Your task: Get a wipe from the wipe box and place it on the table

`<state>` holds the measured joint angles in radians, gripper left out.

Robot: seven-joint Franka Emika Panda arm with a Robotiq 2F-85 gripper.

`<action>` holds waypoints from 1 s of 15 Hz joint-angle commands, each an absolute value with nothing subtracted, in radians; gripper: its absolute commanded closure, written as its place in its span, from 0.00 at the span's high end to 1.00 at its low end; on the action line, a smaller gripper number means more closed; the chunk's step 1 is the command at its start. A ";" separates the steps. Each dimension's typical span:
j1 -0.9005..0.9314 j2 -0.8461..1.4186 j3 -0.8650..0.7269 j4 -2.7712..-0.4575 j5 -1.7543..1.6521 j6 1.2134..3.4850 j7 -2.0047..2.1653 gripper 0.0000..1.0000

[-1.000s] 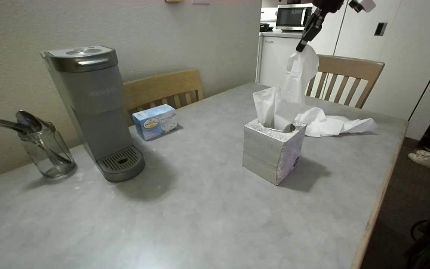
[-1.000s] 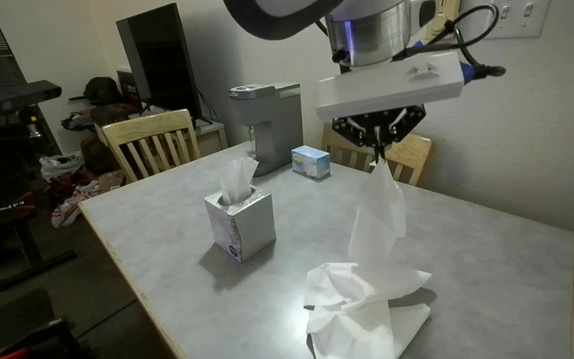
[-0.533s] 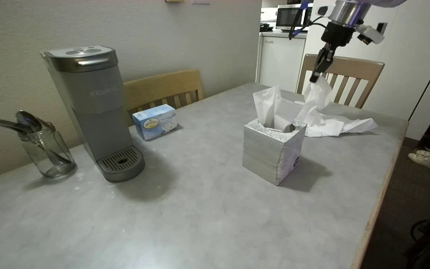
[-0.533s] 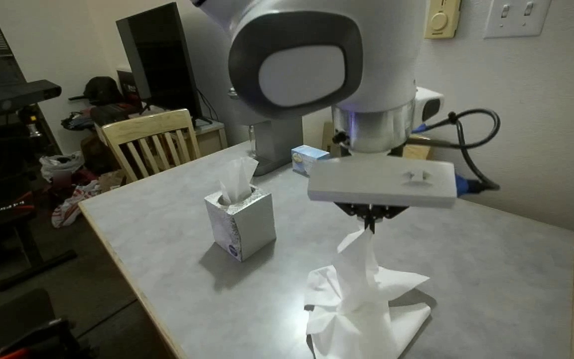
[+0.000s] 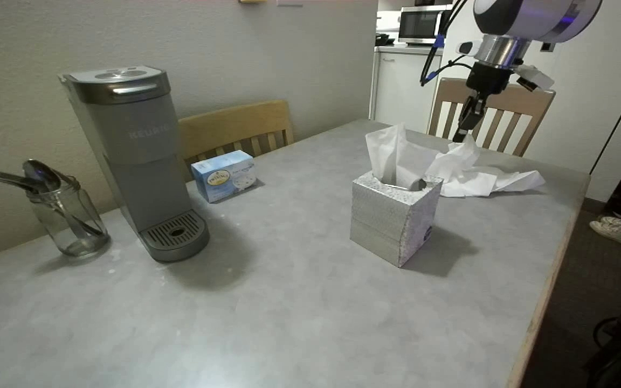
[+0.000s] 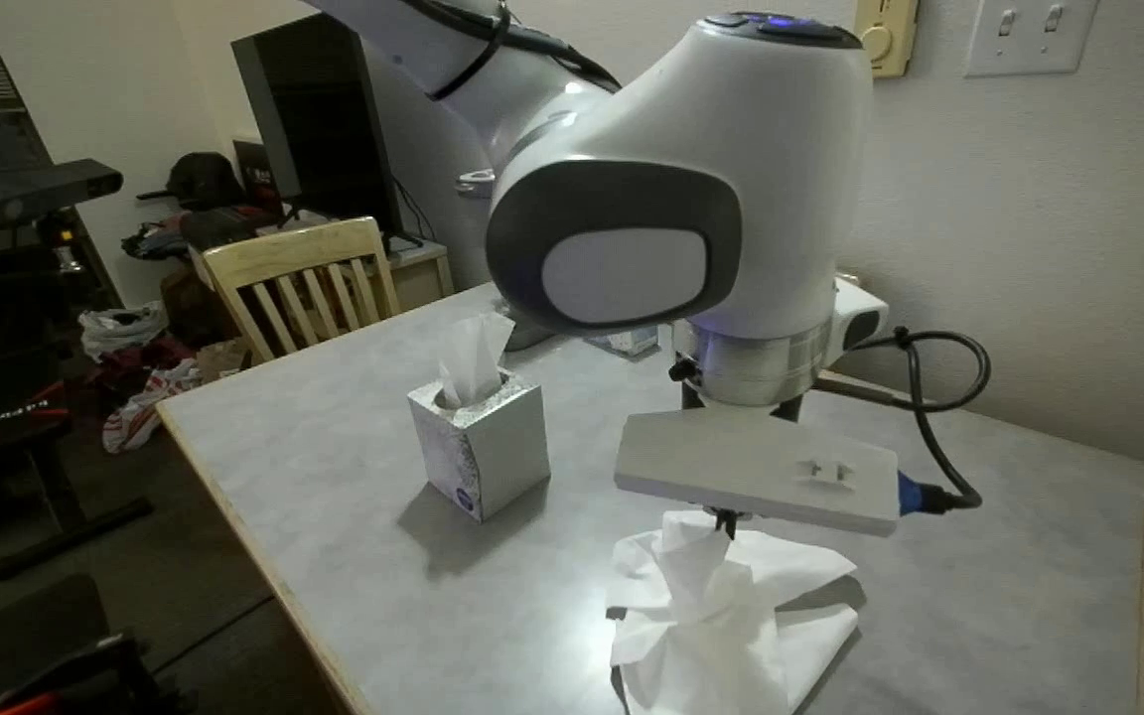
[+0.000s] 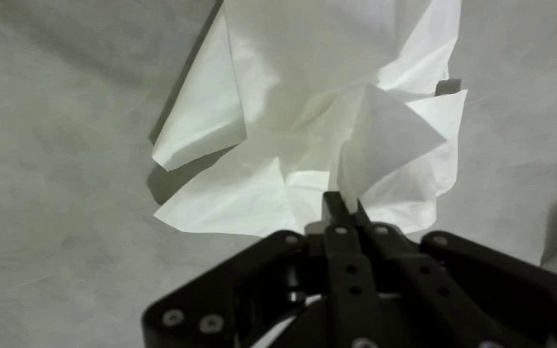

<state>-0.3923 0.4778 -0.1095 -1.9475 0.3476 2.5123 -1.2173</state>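
Where the jaws of the gripper [image 7: 347, 205] meet, just below and right of centre in the wrist view, they are clenched on a gathered tip of the white wipe [image 7: 397, 137], above creased white paper [image 7: 240, 208] spread over the table [image 7: 65, 251] up to the top edge; whether this is all one sheet or several, I cannot tell. In an exterior view the spread paper lies at the bottom, right of centre, while the wipe box [image 6: 510, 452] stands upright left of centre, apart from it, with another wipe [image 6: 471, 362] poking up from its opening.
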 commanded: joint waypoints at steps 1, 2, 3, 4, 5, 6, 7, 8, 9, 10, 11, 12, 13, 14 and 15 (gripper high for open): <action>-0.421 0.528 -0.076 -1.922 0.335 2.514 -1.214 0.00; -0.423 0.540 -0.073 -1.924 0.334 2.515 -1.214 0.00; -0.424 0.551 -0.071 -1.924 0.333 2.515 -1.212 0.00; -0.425 0.561 -0.070 -1.923 0.330 2.513 -1.207 0.00; -0.429 0.571 -0.065 -1.921 0.332 2.515 -1.207 0.00; -0.431 0.578 -0.064 -1.918 0.331 2.513 -1.205 0.00; -0.433 0.585 -0.061 -1.914 0.330 2.515 -1.205 0.00; -0.435 0.585 -0.060 -1.912 0.330 2.513 -1.203 0.00; -0.437 0.582 -0.058 -1.911 0.330 2.512 -1.202 0.00; -0.437 0.572 -0.058 -1.913 0.329 2.512 -1.201 0.04; -0.437 0.561 -0.057 -1.914 0.329 2.513 -1.201 0.21; -0.432 0.543 -0.060 -1.916 0.326 2.512 -1.191 0.29; -0.431 0.529 -0.060 -1.916 0.326 2.512 -1.188 0.31; -0.424 0.505 -0.065 -1.922 0.321 2.509 -1.175 0.36; -0.418 0.482 -0.070 -1.926 0.315 2.504 -1.161 0.44</action>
